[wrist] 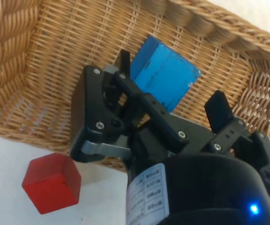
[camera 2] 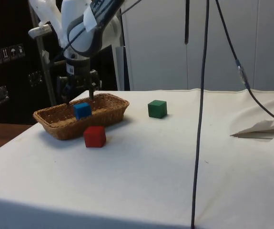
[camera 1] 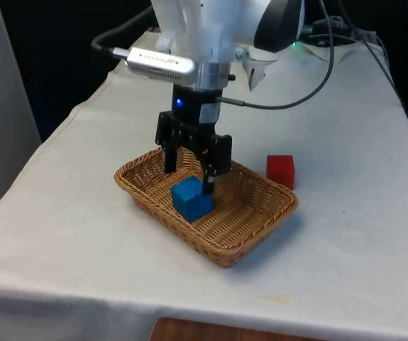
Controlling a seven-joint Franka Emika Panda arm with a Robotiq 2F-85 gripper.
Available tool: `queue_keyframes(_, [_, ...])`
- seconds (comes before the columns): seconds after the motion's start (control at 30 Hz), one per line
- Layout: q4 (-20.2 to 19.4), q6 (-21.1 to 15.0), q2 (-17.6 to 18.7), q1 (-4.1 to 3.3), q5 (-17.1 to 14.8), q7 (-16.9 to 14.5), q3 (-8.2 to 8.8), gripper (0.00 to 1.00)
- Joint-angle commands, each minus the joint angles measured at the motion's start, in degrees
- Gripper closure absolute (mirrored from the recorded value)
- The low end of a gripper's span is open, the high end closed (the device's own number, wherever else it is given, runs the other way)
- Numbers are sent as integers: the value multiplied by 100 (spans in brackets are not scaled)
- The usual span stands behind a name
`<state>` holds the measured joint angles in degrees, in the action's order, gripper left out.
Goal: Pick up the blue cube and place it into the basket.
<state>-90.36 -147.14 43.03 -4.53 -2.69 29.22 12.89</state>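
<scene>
— Where is the blue cube (camera 1: 191,198)?
— On the floor of the wicker basket (camera 1: 257,238), resting free.
— And the gripper (camera 1: 191,175)?
— Just above the cube, fingers (wrist: 218,108) spread apart with nothing held between them.
— Anything else?
— A red cube (camera 1: 280,170) just outside the basket, a green cube (camera 2: 157,109) farther off on the white cloth (camera 2: 175,157).

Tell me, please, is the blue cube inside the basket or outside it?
Inside. The blue cube rests on the woven floor of the basket, within its rim, and the open tool above it has let go.
</scene>
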Motion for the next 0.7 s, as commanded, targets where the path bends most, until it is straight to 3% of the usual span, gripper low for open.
queue_keyframes(0.0, [-46, 11, -74, 0, -6, -6, -6, 0])
queue_keyframes(0.67, [-6, 246, -504, 0, 57, -6, 11, 0])
